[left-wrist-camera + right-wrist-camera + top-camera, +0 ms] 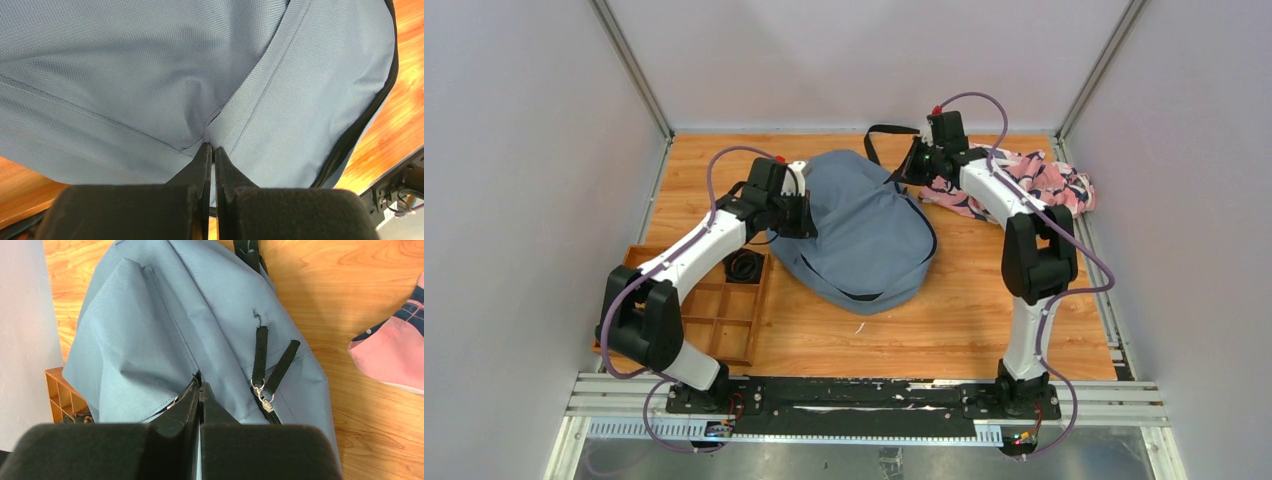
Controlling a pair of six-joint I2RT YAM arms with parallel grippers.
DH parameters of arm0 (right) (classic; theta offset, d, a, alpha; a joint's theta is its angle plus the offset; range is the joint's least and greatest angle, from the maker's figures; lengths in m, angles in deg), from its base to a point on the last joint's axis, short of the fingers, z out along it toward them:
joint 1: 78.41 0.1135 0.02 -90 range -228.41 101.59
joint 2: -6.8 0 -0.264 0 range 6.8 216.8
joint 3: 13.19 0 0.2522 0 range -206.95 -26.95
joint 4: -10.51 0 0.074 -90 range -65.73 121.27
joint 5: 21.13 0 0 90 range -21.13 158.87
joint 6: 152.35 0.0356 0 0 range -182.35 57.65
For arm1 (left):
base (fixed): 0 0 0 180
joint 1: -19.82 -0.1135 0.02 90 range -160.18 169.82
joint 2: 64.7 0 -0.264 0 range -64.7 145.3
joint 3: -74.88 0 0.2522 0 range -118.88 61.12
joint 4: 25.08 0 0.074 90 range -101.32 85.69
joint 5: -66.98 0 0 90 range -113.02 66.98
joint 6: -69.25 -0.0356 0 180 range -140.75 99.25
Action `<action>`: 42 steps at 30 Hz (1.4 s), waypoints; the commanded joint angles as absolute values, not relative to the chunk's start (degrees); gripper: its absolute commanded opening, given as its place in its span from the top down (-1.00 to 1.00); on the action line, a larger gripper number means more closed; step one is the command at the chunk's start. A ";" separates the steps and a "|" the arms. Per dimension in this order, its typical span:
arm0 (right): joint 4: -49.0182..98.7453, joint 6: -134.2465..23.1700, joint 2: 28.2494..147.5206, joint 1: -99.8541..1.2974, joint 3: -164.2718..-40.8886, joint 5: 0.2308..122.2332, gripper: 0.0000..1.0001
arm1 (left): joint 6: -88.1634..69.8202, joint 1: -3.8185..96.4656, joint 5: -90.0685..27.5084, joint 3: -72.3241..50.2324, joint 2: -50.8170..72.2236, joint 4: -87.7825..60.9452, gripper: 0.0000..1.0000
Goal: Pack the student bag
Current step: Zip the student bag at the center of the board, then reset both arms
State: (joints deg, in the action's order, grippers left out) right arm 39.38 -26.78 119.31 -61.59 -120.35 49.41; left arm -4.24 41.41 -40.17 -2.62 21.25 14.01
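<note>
Top view: the bag [864, 230] lies slumped on the tabletop [964, 310], between the two arms. The left end effector [809, 215] is at the bag's left edge and the right end effector [911, 165] at its far right corner. A patterned cloth [1044, 185] lies just right of the bag, and a compartment tray [714, 320] sits near-left of it, apart from it.

Left wrist view: the left end effector is clenched on a pinch of bag fabric where two seams meet. The cloth puckers toward the tips, so the grip appears to be bearing load.

Right wrist view: the right end effector is closed, its tips on the bag's edge by a dark seam, apparently grasping a fold there. Whether the seam is open cannot be told. Two zipper pulls [262, 392] hang just right of the tips, untouched.

Judgement: holds on opposite sides likely serve to steady or spread the bag for opening. Nothing visibly packed yet; the task looks early.
</note>
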 commanded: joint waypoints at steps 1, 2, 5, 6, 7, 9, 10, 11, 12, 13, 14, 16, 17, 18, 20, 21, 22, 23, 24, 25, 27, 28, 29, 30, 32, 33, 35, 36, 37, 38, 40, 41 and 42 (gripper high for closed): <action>38.75 -26.72 121.41 -64.41 -121.01 55.12 1.00 | -4.03 41.27 -39.53 -0.36 19.45 19.26 1.00; 38.77 -26.83 121.75 -64.43 -120.64 55.23 1.00 | -3.79 41.27 -40.19 -0.21 19.34 18.95 1.00; 39.27 -29.58 122.36 -63.81 -119.64 58.73 1.00 | -2.98 41.27 -41.85 -0.39 19.17 18.42 1.00; 39.48 -30.05 122.55 -63.86 -119.59 58.89 1.00 | -2.71 41.27 -42.13 -0.54 19.00 18.22 1.00; 39.69 -30.17 122.63 -63.96 -119.58 58.35 1.00 | -2.53 41.27 -42.25 -0.82 18.85 18.08 1.00; 40.24 -30.39 121.98 -64.12 -119.98 57.46 1.00 | -2.11 41.27 -41.90 -1.74 18.34 18.26 1.00; 40.63 -30.71 121.03 -64.12 -120.13 58.57 1.00 | -1.85 41.23 -41.43 -2.49 18.06 18.58 1.00; 41.41 -31.19 119.82 -63.90 -120.24 60.32 1.00 | -1.48 41.19 -40.51 -3.46 17.73 19.05 0.98; 42.06 -31.99 118.24 -63.72 -120.46 62.23 1.00 | -1.05 41.14 -38.89 -4.64 17.24 19.82 0.89; 42.83 -32.99 116.61 -63.51 -120.75 63.95 0.82 | -0.12 41.06 -37.26 -5.52 16.09 20.40 0.78; 43.39 -33.90 114.92 -63.43 -120.82 65.11 0.53 | 0.49 40.90 -36.02 -6.18 14.63 20.28 0.62; 44.54 -35.95 111.06 -63.36 -121.02 67.41 -0.12 | 1.43 40.67 -33.59 -7.49 11.50 19.87 0.15; 45.11 -36.90 108.83 -63.42 -121.07 68.53 -0.38 | 1.68 40.58 -32.10 -8.39 9.83 20.04 0.00; 45.58 -38.00 106.63 -63.38 -120.93 70.51 -0.65 | 1.66 40.50 -30.21 -9.42 8.47 20.31 -0.14; 46.61 -40.12 100.85 -63.51 -119.32 74.32 -0.86 | 1.39 40.40 -27.87 -12.14 5.63 21.43 -0.26; 46.83 -40.91 98.01 -63.40 -117.36 75.97 -0.89 | 1.06 40.39 -26.77 -13.48 4.27 22.03 -0.27; 46.52 -41.37 95.05 -63.46 -114.74 77.51 -0.91 | 0.88 40.39 -25.15 -14.74 2.85 22.81 -0.28; 45.81 -41.88 91.89 -63.46 -111.41 78.71 -0.93 | 0.68 40.39 -23.61 -15.66 1.31 23.36 -0.28; 44.88 -42.45 89.16 -63.46 -108.33 79.54 -0.95 | 0.32 40.39 -21.85 -16.17 -0.48 23.66 -0.29; 44.27 -43.06 86.20 -63.46 -105.01 80.20 -0.97 | -0.11 40.39 -19.98 -16.12 -2.36 23.70 -0.30; 43.98 -43.68 81.36 -63.46 -99.29 81.78 -0.99 | -1.33 40.39 -16.71 -14.93 -6.38 23.40 -0.47; 44.14 -43.61 79.01 -63.46 -96.56 82.86 -1.00 | -1.53 40.39 -14.68 -13.19 -9.34 23.12 -0.56; 44.39 -43.06 76.92 -63.46 -94.09 84.35 -1.00 | -1.95 40.39 -12.90 -11.38 -10.85 22.51 -0.61; 44.66 -41.99 74.66 -63.46 -91.27 86.69 -1.00 | -2.59 40.39 -11.55 -8.86 -13.22 21.58 -0.63; 44.70 -39.59 70.90 -63.46 -85.99 91.19 -1.00 | -3.82 40.39 -8.76 -3.30 -17.79 18.56 -0.62; 44.68 -38.72 69.23 -63.53 -83.80 92.90 -1.00 | -3.45 40.39 -7.31 -1.19 -20.08 17.96 -0.62; 44.93 -37.49 66.69 -63.59 -80.91 95.12 -1.00 | -2.17 40.39 -6.33 1.84 -22.02 17.76 -0.64; 44.92 -37.09 65.71 -63.64 -79.99 95.28 -1.00 | -1.82 40.39 -6.40 2.73 -22.36 18.20 -0.64; 44.92 -36.72 64.81 -63.72 -79.33 95.55 -1.00 | -1.30 40.39 -6.03 3.07 -22.23 19.23 -0.65; 44.86 -36.43 64.22 -63.73 -78.85 95.73 -1.00 | -0.98 40.39 -5.78 3.11 -21.78 20.35 -0.65; 44.50 -35.54 63.68 -63.79 -78.45 96.31 -1.00 | -0.30 40.39 -5.12 2.95 -20.66 22.66 -0.62; 44.49 -35.11 63.78 -63.81 -78.45 96.44 -1.00 | -0.13 40.39 -5.02 3.06 -20.32 23.26 -0.58; 44.55 -34.61 63.95 -63.82 -78.41 96.42 -1.00 | -0.37 40.39 -5.52 3.37 -20.05 23.38 -0.53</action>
